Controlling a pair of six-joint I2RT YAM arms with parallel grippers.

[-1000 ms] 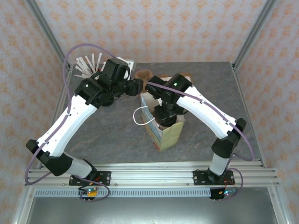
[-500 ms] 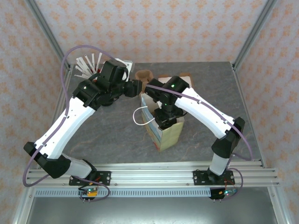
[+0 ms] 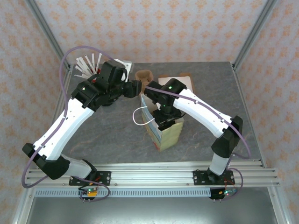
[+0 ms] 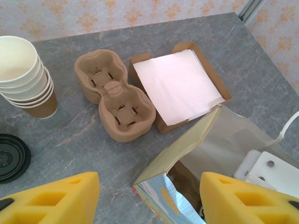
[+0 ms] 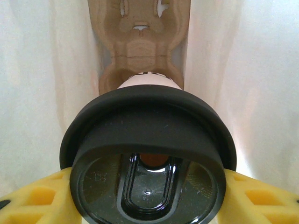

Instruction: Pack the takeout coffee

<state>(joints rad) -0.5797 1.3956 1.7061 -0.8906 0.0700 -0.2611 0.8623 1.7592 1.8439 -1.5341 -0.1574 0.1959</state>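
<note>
The takeout coffee (image 5: pixel 147 154), a pale cup under a round black lid, sits between the yellow fingers (image 5: pixel 32 198) of my right gripper (image 5: pixel 147 198), which is shut on it. It hangs inside the paper bag (image 3: pixel 169 134), above a brown cup carrier (image 5: pixel 140 46) at the bag's bottom. From above, my right gripper (image 3: pixel 163 117) reaches down into the bag's mouth and hides the cup. My left gripper (image 4: pixel 149 196) is open at the bag's far-left corner (image 4: pixel 177 161), its fingers on either side of the rim and clear of it.
Behind the bag lie a two-cup cardboard carrier (image 4: pixel 114 95) and a brown tray of white napkins (image 4: pixel 180 84). A stack of lidless cups (image 4: pixel 21 70) and a loose black lid (image 4: pixel 11 156) are at the left. White stirrers (image 3: pixel 86 65) fan out at the far-left corner.
The right arm has shifted slightly left and lower over the bag with the coffee. The left arm's elbow drifted left; its gripper stays at the bag's rim.
</note>
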